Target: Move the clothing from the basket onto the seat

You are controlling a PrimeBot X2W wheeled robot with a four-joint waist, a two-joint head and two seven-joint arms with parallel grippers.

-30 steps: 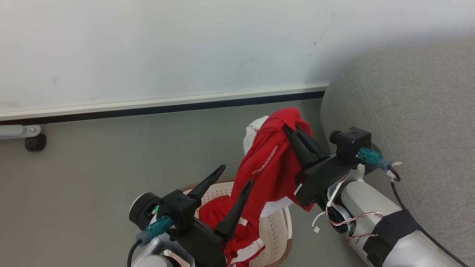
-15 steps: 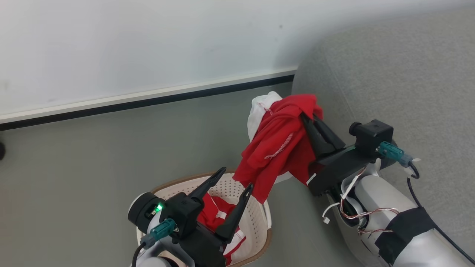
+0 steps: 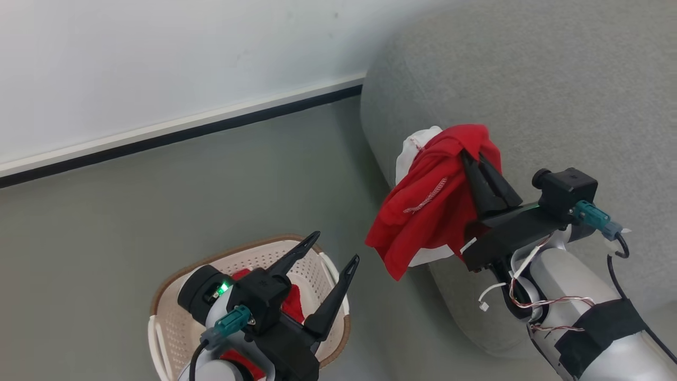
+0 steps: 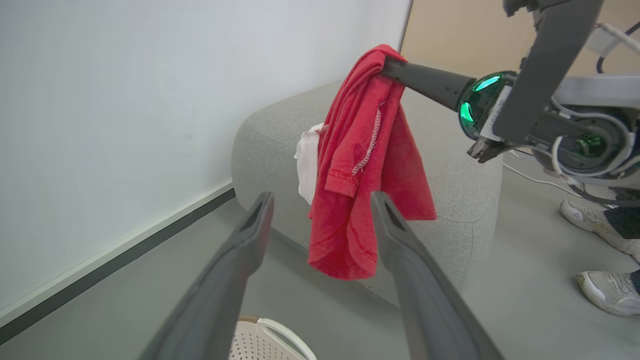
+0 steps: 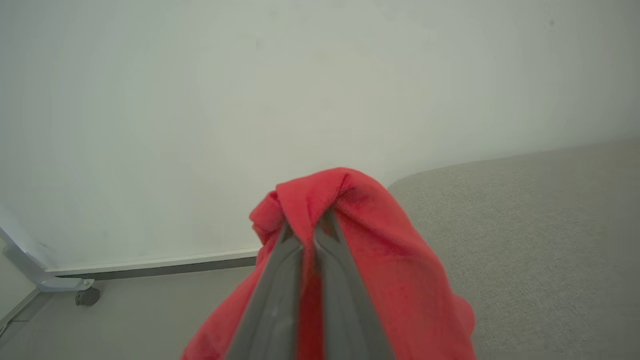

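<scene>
Red with a white lining, one garment [image 3: 431,211] hangs from your right gripper [image 3: 474,157], whose fingers are pinched tight on a fold near its top. In the head view it sits at about 3 o'clock, dangling off the floor beside the rounded edge of the seat [image 3: 555,79], which fills that view from 12 to 4 o'clock. Whether the hem brushes the cushion's side, I can't tell.

Your left gripper [image 3: 336,245] is spread wide with nothing in it, above the basket [image 3: 174,323] at 7 o'clock. More clothing [image 3: 293,304] lies in the basket under that wrist, partly hidden, so I can't say how many pieces are left.

By my reckoning you're somewhere short of halfway. One piece is out and almost across, but it isn't set down yet. You need to carry it farther over the cushion toward 1 o'clock, let go, then return for what's in the basket.
</scene>
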